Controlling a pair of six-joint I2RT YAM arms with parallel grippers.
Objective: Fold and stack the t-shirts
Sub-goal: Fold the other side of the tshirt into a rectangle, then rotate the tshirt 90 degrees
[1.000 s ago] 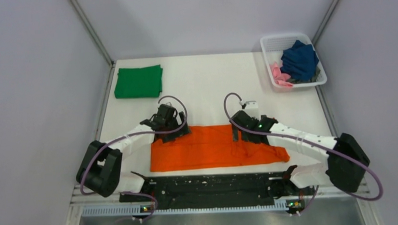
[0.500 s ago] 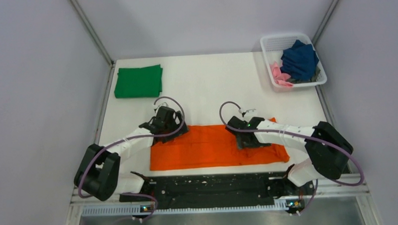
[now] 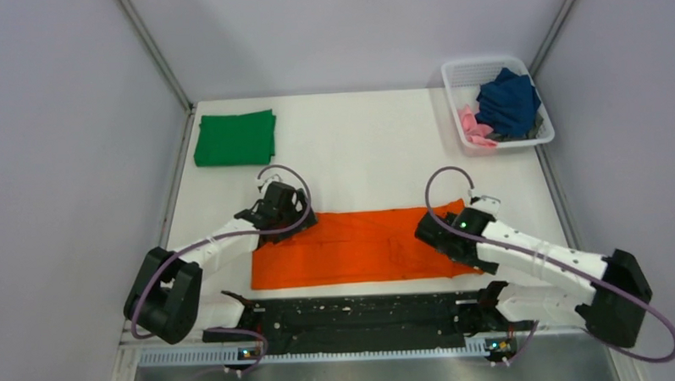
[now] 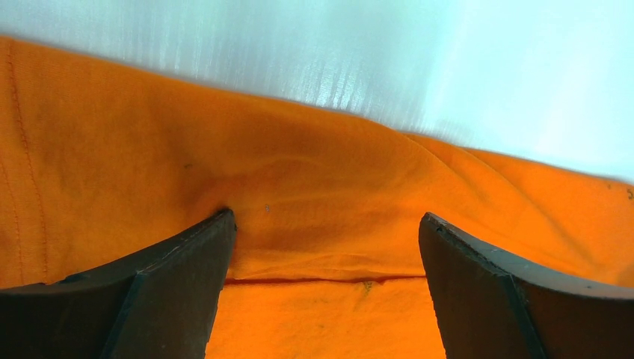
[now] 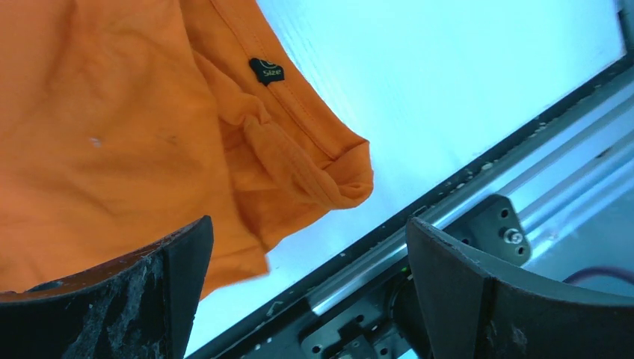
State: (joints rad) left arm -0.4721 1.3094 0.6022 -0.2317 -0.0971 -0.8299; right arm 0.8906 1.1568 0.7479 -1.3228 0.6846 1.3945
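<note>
We see one bright orange cloth t-shirt point(image 3: 345, 249). It lies flat in a long strip near the front edge of the white table point(image 3: 358, 147). We see one dark green cloth t-shirt point(image 3: 235, 139), folded into a square, at the far left corner. One white plastic mesh basket point(image 3: 452, 89) sits at the far right corner. One navy blue shirt point(image 3: 507, 100) and one pink shirt point(image 3: 474, 125) are bunched inside it. We count two grippers. The left gripper point(image 4: 325, 221) has its jaws wide apart, and its tips touch the orange shirt at its far left edge. The right gripper point(image 5: 306, 228) is wide apart too. It holds nothing and hangs above the shirt's right end.
</note>
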